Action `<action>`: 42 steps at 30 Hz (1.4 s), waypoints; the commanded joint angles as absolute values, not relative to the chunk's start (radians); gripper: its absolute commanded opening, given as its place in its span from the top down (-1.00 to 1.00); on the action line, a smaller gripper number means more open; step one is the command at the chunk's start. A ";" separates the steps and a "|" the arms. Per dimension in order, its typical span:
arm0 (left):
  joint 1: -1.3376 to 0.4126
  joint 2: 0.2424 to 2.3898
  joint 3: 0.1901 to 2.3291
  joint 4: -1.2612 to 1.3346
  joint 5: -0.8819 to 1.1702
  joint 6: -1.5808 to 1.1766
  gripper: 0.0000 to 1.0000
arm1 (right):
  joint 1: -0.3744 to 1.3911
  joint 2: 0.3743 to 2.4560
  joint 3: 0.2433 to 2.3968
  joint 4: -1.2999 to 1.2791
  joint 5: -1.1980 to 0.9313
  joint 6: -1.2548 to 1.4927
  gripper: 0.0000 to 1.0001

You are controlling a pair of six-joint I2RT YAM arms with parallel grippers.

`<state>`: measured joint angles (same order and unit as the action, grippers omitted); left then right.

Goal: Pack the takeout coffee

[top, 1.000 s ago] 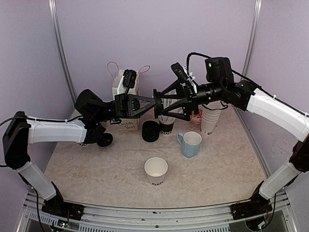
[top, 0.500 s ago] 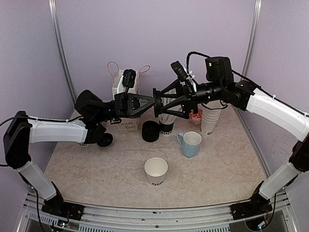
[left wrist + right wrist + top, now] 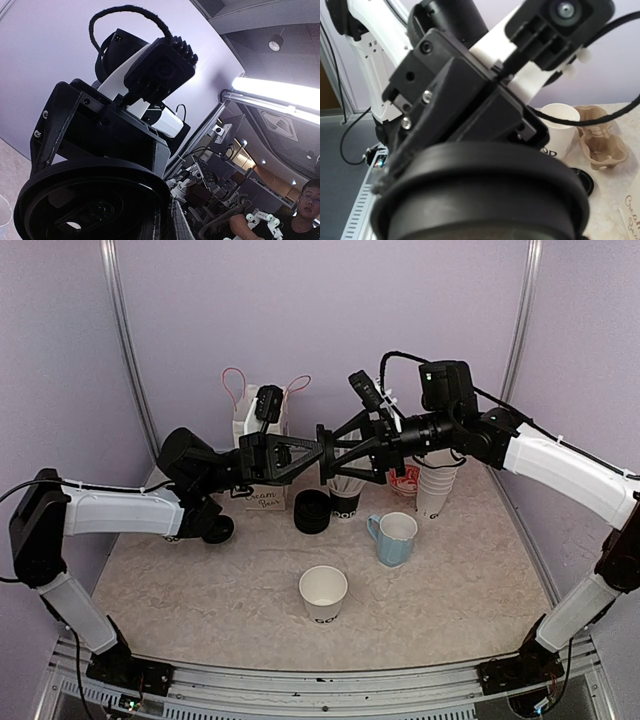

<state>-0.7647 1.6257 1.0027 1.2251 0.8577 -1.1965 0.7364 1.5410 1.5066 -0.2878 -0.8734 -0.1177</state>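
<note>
A black plastic lid (image 3: 322, 452) hangs in mid-air above the back of the table, held edge-on between both arms. My left gripper (image 3: 316, 453) is shut on it from the left, and my right gripper (image 3: 329, 452) is shut on it from the right. The lid (image 3: 85, 200) fills the lower left of the left wrist view and spreads across the bottom of the right wrist view (image 3: 480, 195). A lidless white printed cup (image 3: 323, 592) stands at the front centre. Another printed cup (image 3: 345, 502) stands behind, partly hidden. A third (image 3: 560, 129) stands open by the left arm.
A light-blue mug (image 3: 396, 538) stands right of centre, a stack of black lids (image 3: 312, 511) to its left, plain stacked white cups (image 3: 433, 485) at the back right. A white paper bag (image 3: 262, 420) stands at the back left. A cardboard carrier (image 3: 601, 142) and loose lid (image 3: 218, 530) lie near the left arm.
The right gripper's fingers, wide apart a second ago, have shut onto the lid that the left gripper holds. Both arms have barely moved.
</note>
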 commanded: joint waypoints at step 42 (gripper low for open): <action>-1.090 1.336 0.581 0.036 0.084 -0.463 0.20 | 0.793 1.529 1.526 -1.037 -0.444 -0.739 0.95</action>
